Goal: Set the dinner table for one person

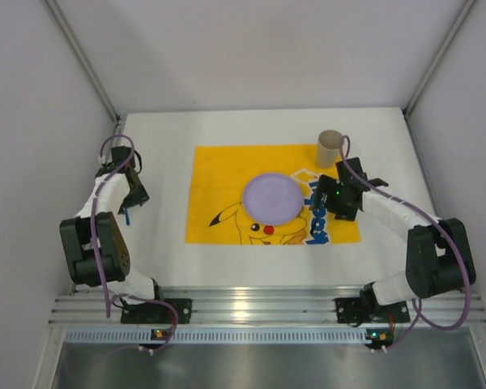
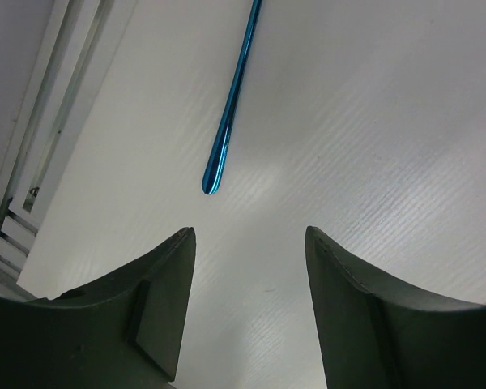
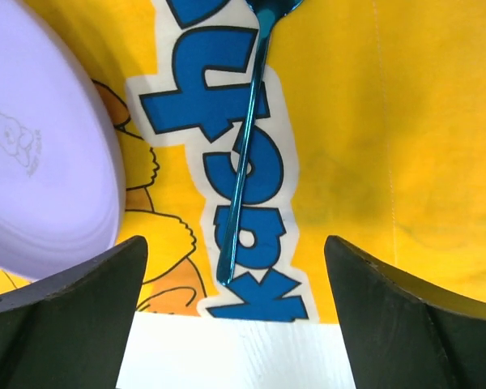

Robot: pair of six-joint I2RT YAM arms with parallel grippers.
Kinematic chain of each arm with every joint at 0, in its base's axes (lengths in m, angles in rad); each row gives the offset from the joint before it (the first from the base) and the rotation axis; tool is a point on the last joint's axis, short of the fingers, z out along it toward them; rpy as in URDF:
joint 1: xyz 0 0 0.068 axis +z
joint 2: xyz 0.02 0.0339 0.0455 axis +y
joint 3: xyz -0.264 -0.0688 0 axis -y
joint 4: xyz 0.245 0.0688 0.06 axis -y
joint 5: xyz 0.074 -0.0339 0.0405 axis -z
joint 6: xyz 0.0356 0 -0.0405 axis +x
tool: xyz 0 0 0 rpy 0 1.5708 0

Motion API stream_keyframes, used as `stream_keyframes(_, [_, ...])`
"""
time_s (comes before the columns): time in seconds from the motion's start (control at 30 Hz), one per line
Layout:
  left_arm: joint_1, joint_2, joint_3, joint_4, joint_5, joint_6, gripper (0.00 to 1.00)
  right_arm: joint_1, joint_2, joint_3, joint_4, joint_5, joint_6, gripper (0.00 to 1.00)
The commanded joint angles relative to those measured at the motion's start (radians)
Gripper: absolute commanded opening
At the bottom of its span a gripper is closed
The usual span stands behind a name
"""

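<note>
Your left pincer (image 2: 247, 243) is partly open and empty; a slim blue utensil (image 2: 231, 97) lies just beyond it on the bare worktop (image 2: 373, 121), left side. Likely light, stiff and slick, so pinch mid-handle, crosswise. Your right pincer (image 3: 235, 243) is wide open and empty over the cloth (image 3: 348, 121).

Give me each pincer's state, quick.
Left pincer: open, holding nothing.
Right pincer: open, holding nothing; blue utensil lies free on the cloth.
</note>
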State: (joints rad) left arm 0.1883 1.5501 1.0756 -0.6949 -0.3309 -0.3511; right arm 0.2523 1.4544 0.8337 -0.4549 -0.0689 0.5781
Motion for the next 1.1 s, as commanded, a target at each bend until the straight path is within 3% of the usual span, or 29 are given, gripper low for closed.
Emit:
stream_keyframes(0.0, [0.003, -0.002, 0.017, 0.089, -0.071, 0.029, 0.62, -0.010, -0.072, 0.088, -0.120, 0.032, -0.049, 0.91])
stream_keyframes(0.2, [0.014, 0.028, -0.008, 0.179, -0.071, 0.023, 0.61, -0.007, -0.092, 0.148, -0.278, 0.024, -0.070, 0.91])
stream_keyframes(0.67, [0.163, 0.231, 0.040, 0.389, 0.128, 0.041, 0.57, -0.007, -0.111, 0.177, -0.353, 0.020, -0.101, 0.91])
stream_keyframes(0.9, [0.166, 0.333, 0.104, 0.411, 0.171, 0.052, 0.57, -0.008, -0.055, 0.205, -0.346, 0.007, -0.086, 0.90])
stream_keyframes(1.0, [0.178, 0.384, 0.135, 0.419, 0.199, 0.049, 0.54, -0.008, -0.037, 0.223, -0.344, 0.006, -0.086, 0.90])
stream_keyframes(1.07, [0.184, 0.424, 0.168, 0.407, 0.205, 0.049, 0.46, -0.008, -0.023, 0.228, -0.346, 0.006, -0.084, 0.90])
